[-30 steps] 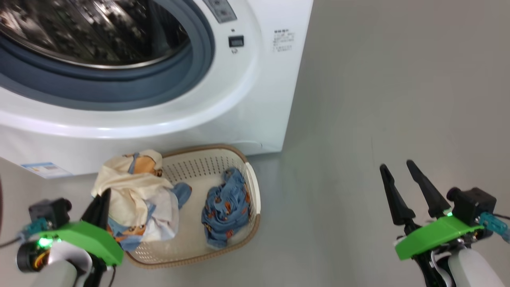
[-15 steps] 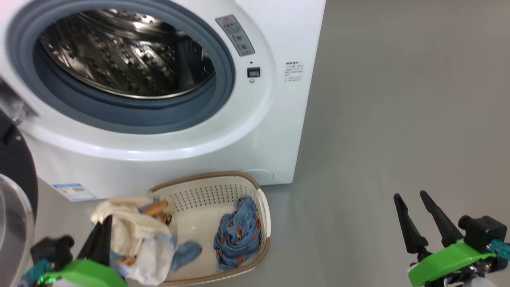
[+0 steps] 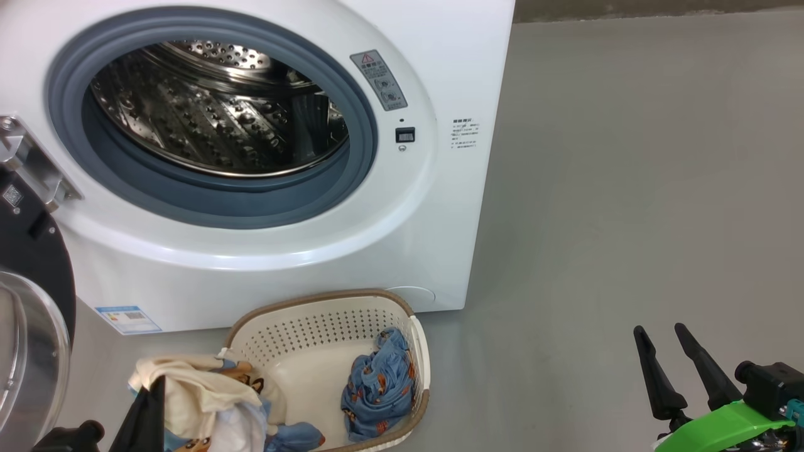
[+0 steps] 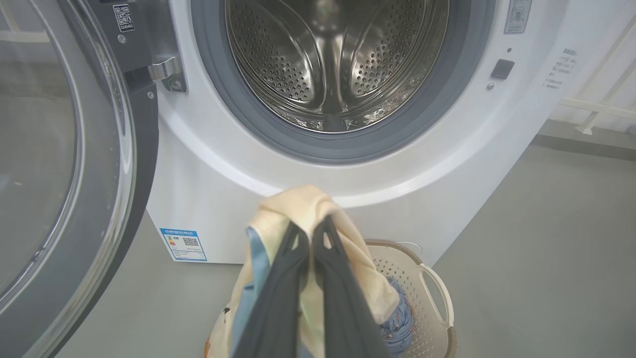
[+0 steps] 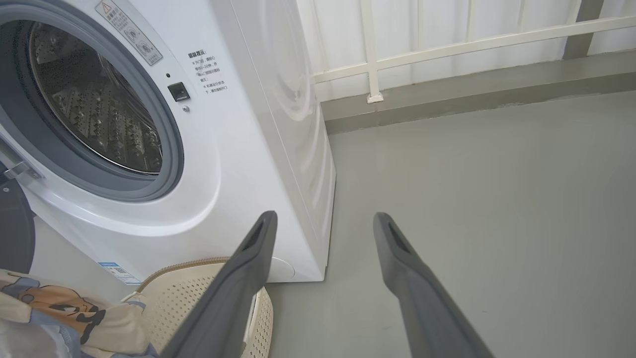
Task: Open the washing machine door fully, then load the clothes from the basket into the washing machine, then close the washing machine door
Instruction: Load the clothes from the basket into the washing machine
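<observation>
The white washing machine (image 3: 402, 238) stands with its steel drum (image 3: 220, 113) exposed. Its door (image 3: 25, 326) hangs swung out at the left, its glass bowl (image 4: 44, 139) large in the left wrist view. My left gripper (image 4: 310, 231) is shut on a cream and blue garment (image 4: 298, 209), held above the basket's left end and below the drum opening. In the basket (image 3: 301, 333) on the floor lies a blue printed garment (image 3: 377, 389). Over bare floor at the lower right, my right gripper (image 3: 661, 334) is open and holds nothing.
Grey floor (image 3: 628, 188) stretches to the right of the machine. A white railing and a low kerb (image 5: 447, 89) run behind it. A blue label (image 3: 129, 319) marks the machine's lower front.
The head view has tilted up, so the drum shows more fully and the basket sits lower. The held garment has come higher out of the basket. The right gripper stays open.
</observation>
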